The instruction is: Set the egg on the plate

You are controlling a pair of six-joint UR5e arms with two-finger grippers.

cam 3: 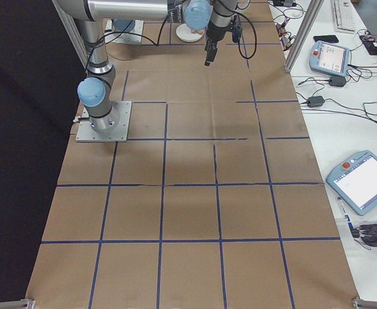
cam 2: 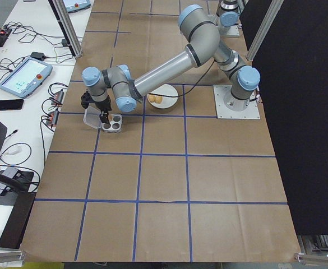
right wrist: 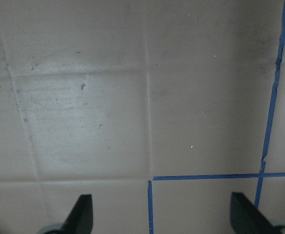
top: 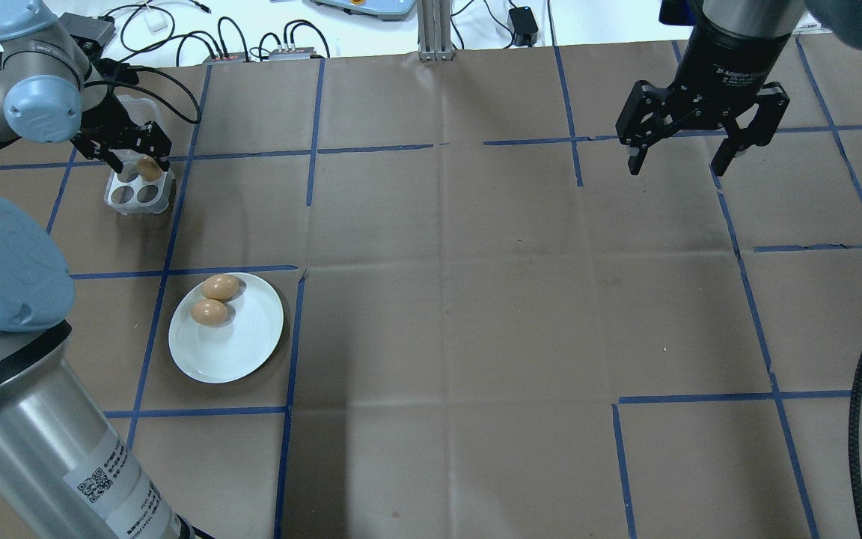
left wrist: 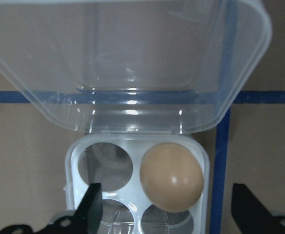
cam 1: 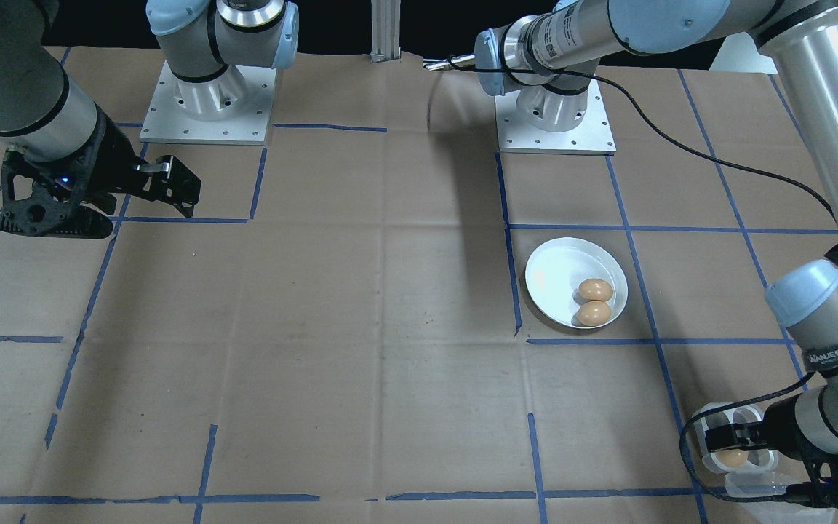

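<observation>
The left gripper (left wrist: 166, 212) hangs over the clear plastic egg box (left wrist: 137, 195) with its two fingers spread wide and nothing between them; the last egg in the box (left wrist: 171, 176) sits in one of the four holes, about midway between the finger lines as the wrist view shows it. The white plate (top: 240, 352) lies well apart from the box, toward the robot, and already carries two eggs (top: 215, 299) that touch each other near its rim. The main risk seems to be an off-centre closing: one finger could meet the shell first and push the egg sideways in its hole, or drag the light box along the paper. Too strong a squeeze could crack the shell. The open lid (left wrist: 127, 63) stands just behind the egg and could be struck on the way down. At the plate, a new egg could roll against the two others. The right gripper (top: 704, 146) is also open and empty, idle over bare table. Only the left wrist view shows the egg against the fingers; the overhead view shows box and plate together, and the free part of the plate.
</observation>
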